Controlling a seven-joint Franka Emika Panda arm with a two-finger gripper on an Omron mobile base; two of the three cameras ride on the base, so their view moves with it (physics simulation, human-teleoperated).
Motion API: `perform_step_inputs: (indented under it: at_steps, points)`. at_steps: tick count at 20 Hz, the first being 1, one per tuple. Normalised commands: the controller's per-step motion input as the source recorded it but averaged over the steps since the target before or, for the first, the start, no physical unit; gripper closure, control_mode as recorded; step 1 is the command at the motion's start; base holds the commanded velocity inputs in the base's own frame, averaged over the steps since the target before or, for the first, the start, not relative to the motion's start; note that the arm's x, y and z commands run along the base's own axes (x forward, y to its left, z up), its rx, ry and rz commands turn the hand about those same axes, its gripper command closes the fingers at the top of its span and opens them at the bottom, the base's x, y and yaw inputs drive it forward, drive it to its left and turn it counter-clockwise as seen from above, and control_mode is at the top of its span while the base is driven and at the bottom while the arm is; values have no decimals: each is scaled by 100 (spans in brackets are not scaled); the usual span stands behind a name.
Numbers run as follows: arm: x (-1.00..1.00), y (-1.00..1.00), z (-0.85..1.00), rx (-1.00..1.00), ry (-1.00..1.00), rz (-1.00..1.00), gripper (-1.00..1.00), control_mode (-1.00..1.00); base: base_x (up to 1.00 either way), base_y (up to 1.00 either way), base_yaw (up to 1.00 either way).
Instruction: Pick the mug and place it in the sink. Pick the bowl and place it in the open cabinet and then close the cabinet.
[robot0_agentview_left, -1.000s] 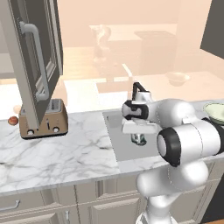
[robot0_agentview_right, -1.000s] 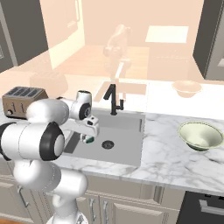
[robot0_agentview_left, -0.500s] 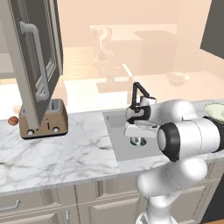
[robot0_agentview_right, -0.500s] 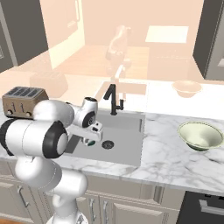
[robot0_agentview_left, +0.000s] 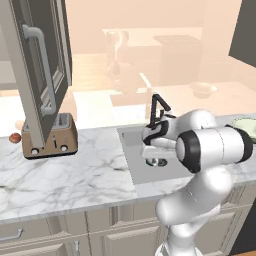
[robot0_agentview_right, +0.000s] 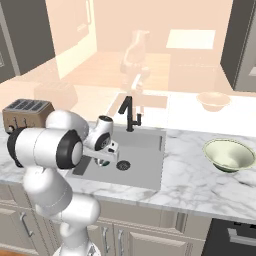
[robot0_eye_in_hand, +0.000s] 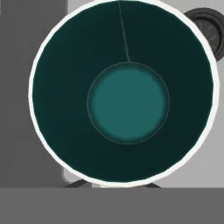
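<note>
Hand view, frame centre: mug (robot0_eye_in_hand: 122, 92) seen straight down its teal inside, gripper (robot0_eye_in_hand: 111, 185) clenched below its rim, over sink (robot0_eye_in_hand: 26, 87); drain (robot0_eye_in_hand: 209, 33) upper right.

No text, label, brand, number or sign can be read anywhere in these pictures.
</note>
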Motion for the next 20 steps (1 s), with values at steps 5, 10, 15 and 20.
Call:
perform_step_inputs:
  at_steps: [5, 10, 15, 20]
  points:
    - [34, 0, -20, 0, 3, 0, 100, -100, 0, 0, 0]
    - [38, 0, -14, 0, 3, 0, 100, -100, 0, 0, 0]
    - [37, 0, -29, 0, 0, 0, 100, -100, 0, 0, 0]
    - [37, 0, -40, 1, 0, 0, 100, -100, 0, 0, 0]
